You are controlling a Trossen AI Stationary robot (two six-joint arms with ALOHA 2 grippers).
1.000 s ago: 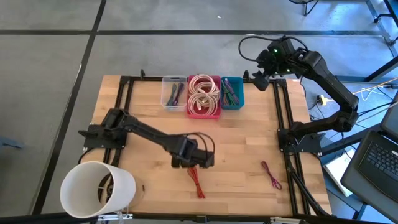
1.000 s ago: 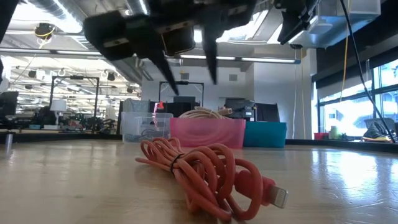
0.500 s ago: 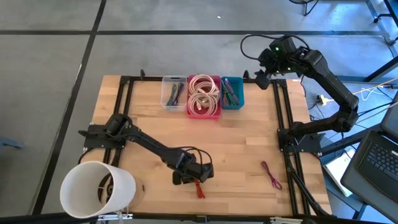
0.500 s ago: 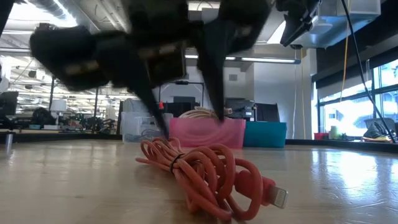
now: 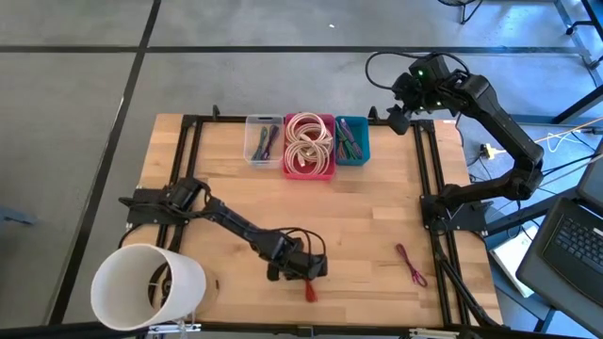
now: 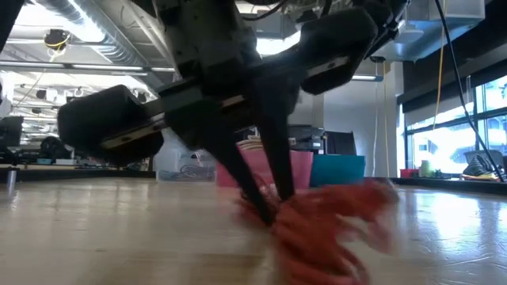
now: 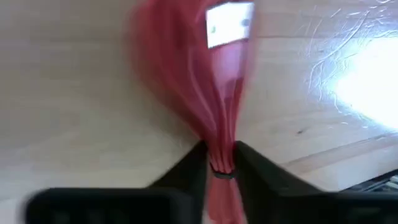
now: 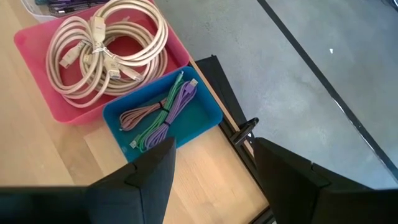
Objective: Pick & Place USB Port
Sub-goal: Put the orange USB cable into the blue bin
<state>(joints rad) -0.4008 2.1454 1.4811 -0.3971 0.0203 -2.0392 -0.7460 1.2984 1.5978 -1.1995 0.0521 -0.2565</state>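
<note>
A red cable bundle (image 5: 309, 290) with a white plug (image 7: 229, 23) lies near the table's front edge, right of the middle. My left gripper (image 5: 302, 272) is down on it and shut on it; the bundle shows blurred in the low view (image 6: 333, 229). My right gripper (image 8: 214, 180) hangs open and empty high over the far right corner, to the right of the blue bin (image 8: 163, 115). A second, dark red cable (image 5: 412, 264) lies flat on the table at the right. My left gripper pinches the red bundle between its two fingers (image 7: 194, 163) at the narrow, gathered part (image 7: 219, 149), where a dark tie shows. The fingers come from above, slanting down (image 6: 269, 190). The loops and the white plug fan out beyond the fingertips, low at the table top.
Three bins stand in a row at the far edge: clear (image 5: 262, 139), pink (image 5: 325, 169) with beige cables, and blue (image 5: 351, 139) with thin cables. A white bucket (image 5: 146, 287) sits at the near left corner. Black frame rails (image 5: 429, 188) run along both sides.
My left gripper has gone toward the near edge and down onto the red bundle, then shut on it. The bundle has shifted a little toward the table's right and is blurred with motion.
</note>
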